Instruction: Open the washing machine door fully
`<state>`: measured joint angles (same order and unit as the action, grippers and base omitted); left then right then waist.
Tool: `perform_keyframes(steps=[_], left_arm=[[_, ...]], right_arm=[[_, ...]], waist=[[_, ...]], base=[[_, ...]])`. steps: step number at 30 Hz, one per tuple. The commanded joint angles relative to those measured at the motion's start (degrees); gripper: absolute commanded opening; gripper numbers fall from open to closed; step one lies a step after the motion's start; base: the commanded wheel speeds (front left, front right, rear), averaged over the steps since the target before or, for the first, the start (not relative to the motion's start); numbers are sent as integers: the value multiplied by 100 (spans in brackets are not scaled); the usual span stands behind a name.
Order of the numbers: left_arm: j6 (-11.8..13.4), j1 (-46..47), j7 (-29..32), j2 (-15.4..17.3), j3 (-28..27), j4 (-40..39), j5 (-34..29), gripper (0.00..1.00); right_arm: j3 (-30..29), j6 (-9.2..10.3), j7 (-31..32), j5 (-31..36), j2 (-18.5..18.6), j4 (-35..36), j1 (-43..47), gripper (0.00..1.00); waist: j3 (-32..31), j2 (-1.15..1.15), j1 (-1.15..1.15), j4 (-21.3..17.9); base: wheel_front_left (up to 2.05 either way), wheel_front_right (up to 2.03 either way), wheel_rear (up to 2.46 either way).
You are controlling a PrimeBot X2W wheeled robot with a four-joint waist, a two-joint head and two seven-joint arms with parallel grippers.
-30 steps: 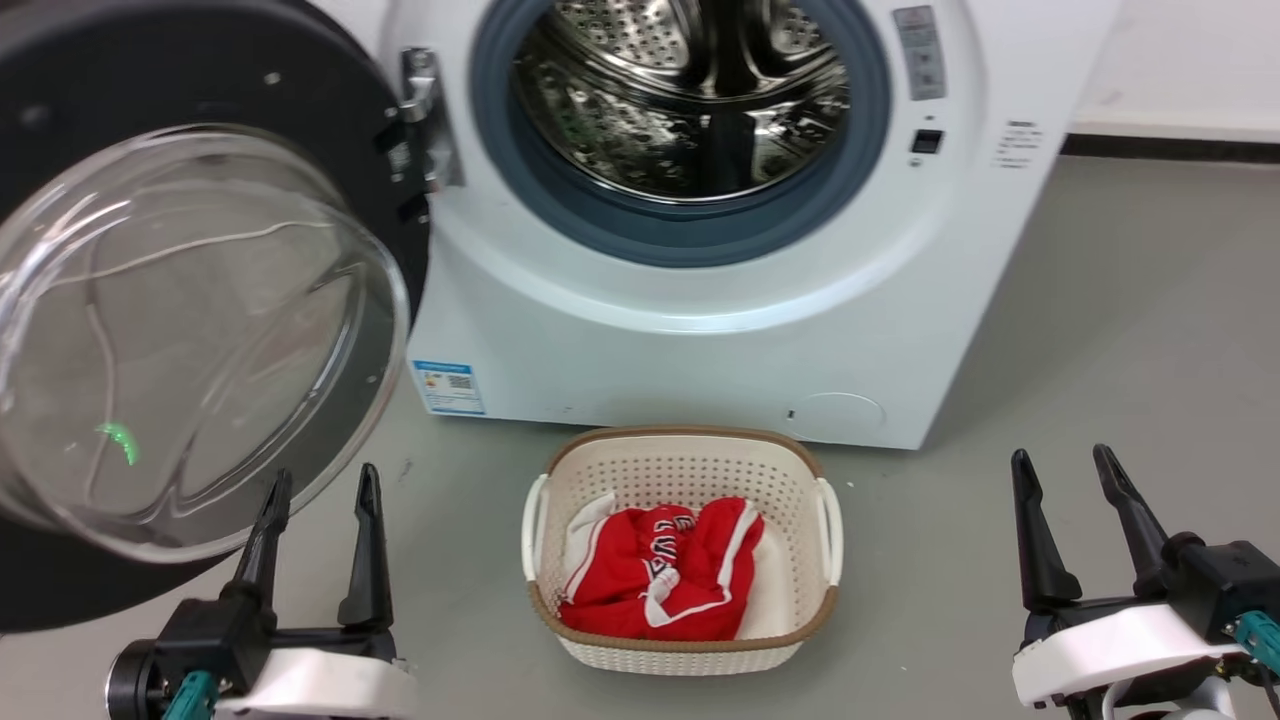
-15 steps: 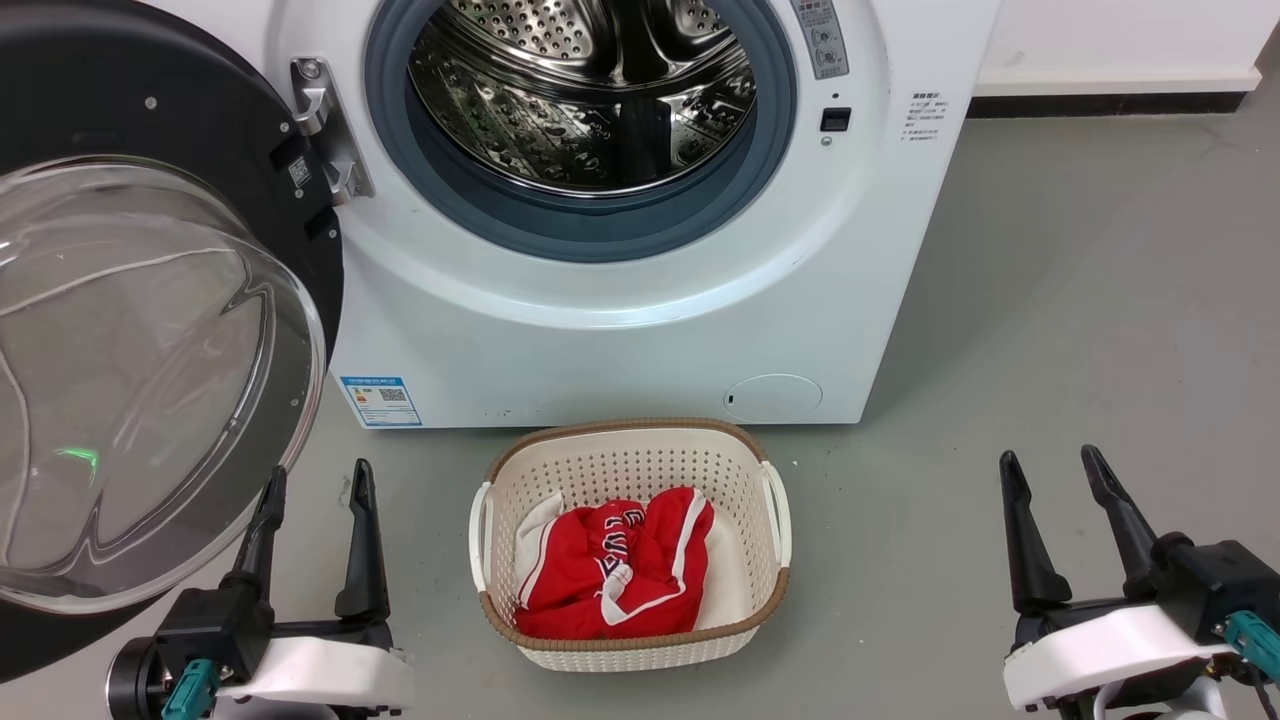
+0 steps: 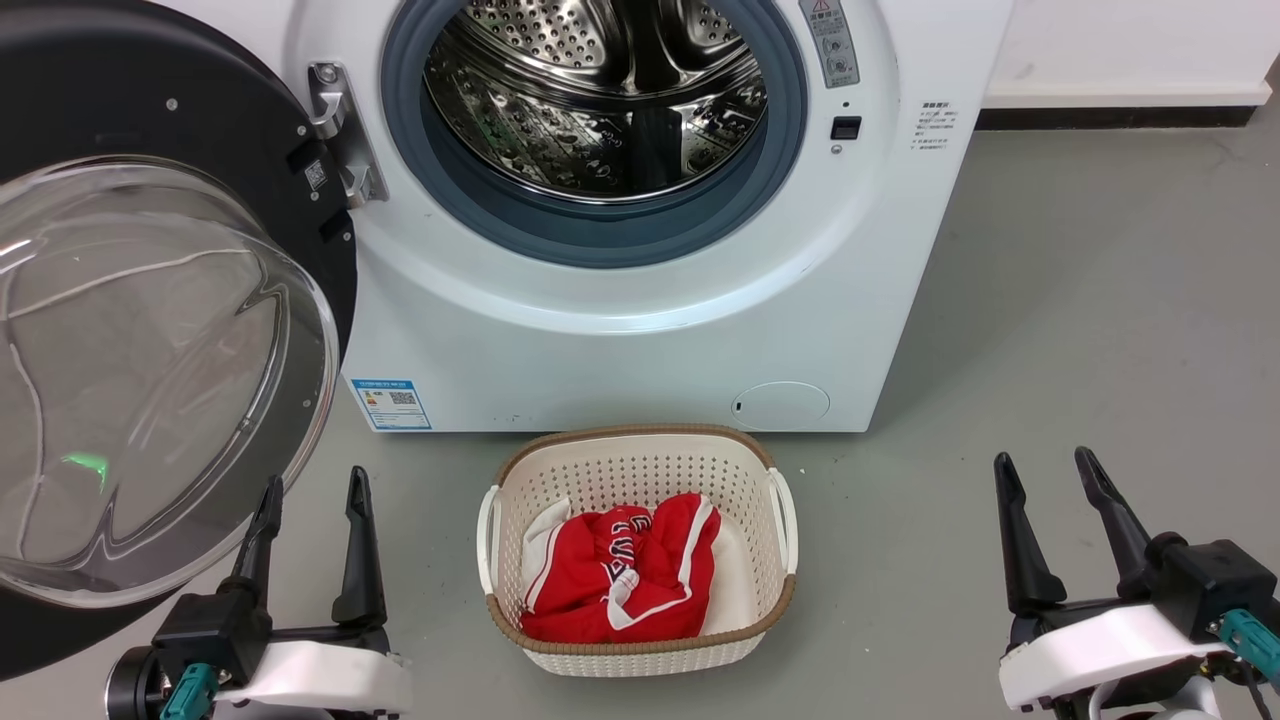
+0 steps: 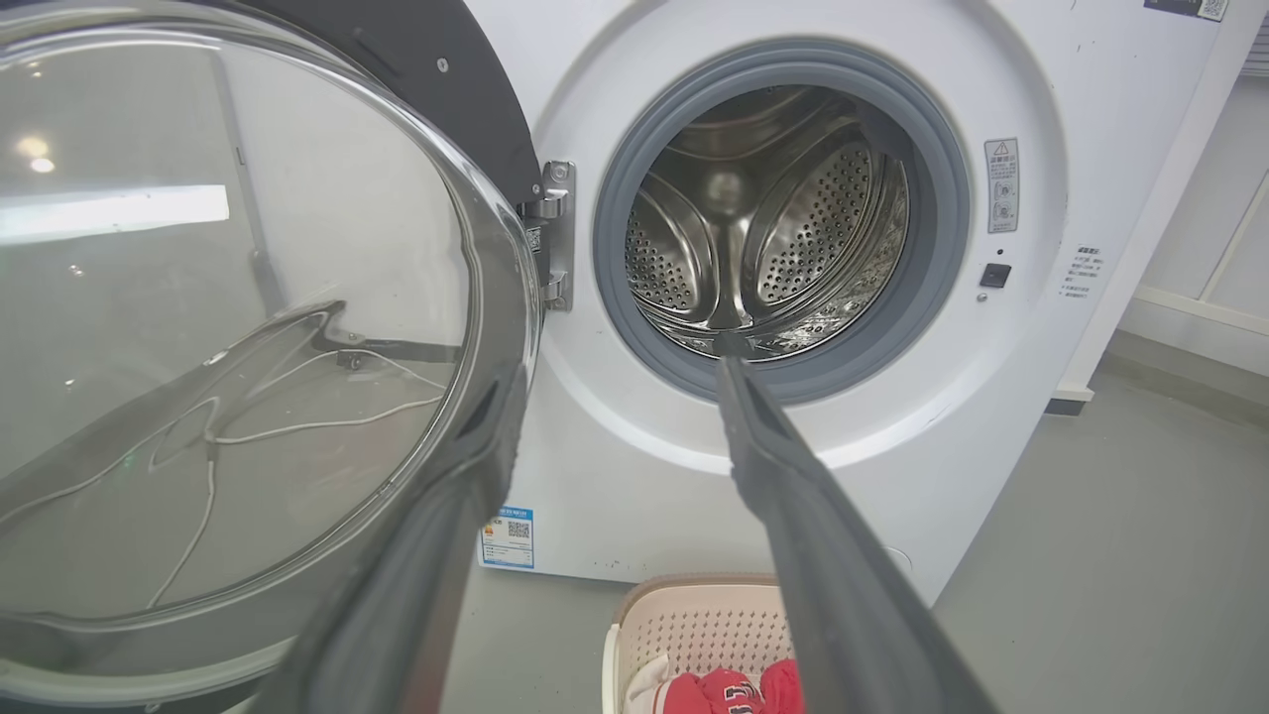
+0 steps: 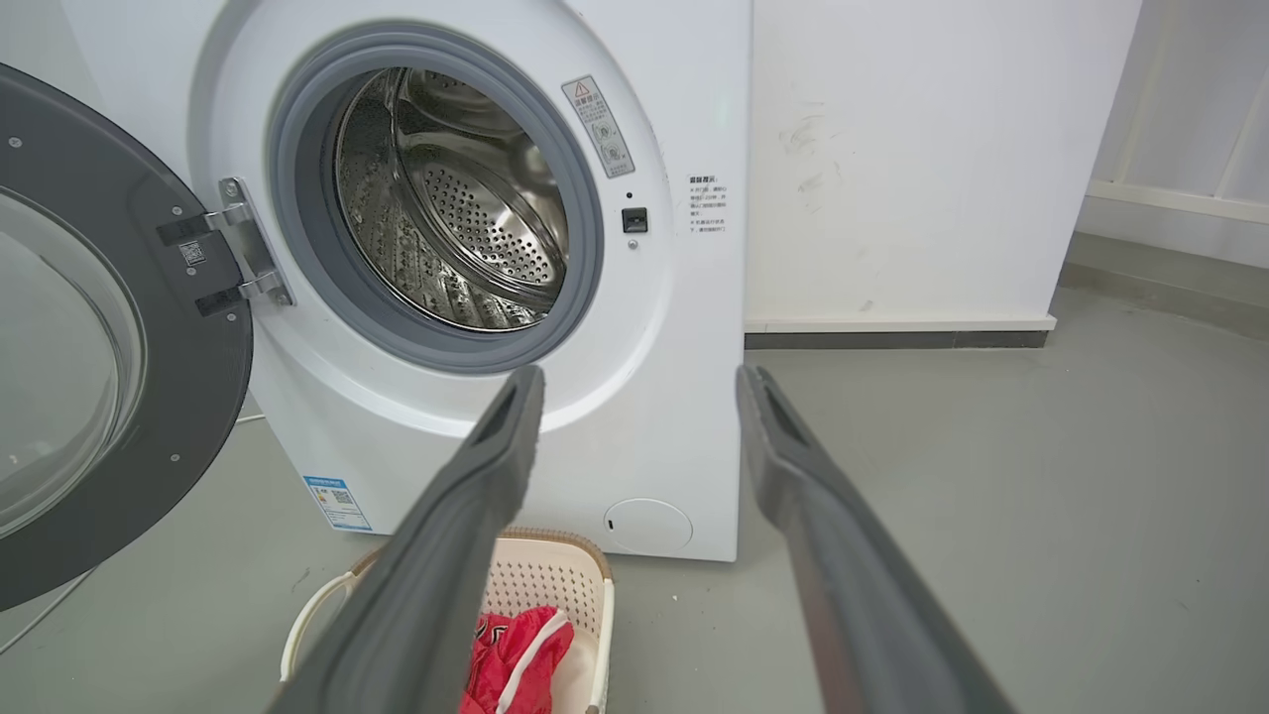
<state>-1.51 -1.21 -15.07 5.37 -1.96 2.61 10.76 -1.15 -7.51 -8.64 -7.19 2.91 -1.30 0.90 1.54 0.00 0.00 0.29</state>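
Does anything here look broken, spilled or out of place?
Nothing stands out: the washing machine door hangs wide open on its hinge, the drum looks empty, and the basket of red clothing sits upright.

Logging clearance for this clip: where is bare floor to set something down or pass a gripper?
Widest free patch: grey floor right of the laundry basket, bordered by the washing machine, the wall and the right gripper. A narrow strip between basket and left gripper. Crowded: the left, where the washing machine door hangs by that gripper.
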Motion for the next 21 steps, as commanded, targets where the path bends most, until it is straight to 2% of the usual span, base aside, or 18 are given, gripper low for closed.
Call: perform_keyframes(steps=[1,11,12,15,21], left_arm=[[-29,-46,-13,-5,-14,21,-18,100],[-106,1,-13,-30,-112,88,-41,100],[-103,0,0,-32,-98,89,-11,0],[-102,-57,21,-65,-87,245,16,0],[-143,44,242,-83,-160,380,661,0]], right_arm=[[9,4,-34,-23,-8,-9,-29,100],[5,4,-38,-62,-8,-52,-26,100],[1,0,-17,-45,0,-53,1,0],[9,0,-8,-60,-2,-191,99,0],[3,0,83,-779,22,-272,54,0]], waist=[[-9,0,0,1],[-30,0,0,3],[-31,0,0,3],[-34,0,0,3],[-38,0,0,2]], base=[[0,0,0],[0,0,0],[0,0,0],[0,0,0],[0,0,0]])
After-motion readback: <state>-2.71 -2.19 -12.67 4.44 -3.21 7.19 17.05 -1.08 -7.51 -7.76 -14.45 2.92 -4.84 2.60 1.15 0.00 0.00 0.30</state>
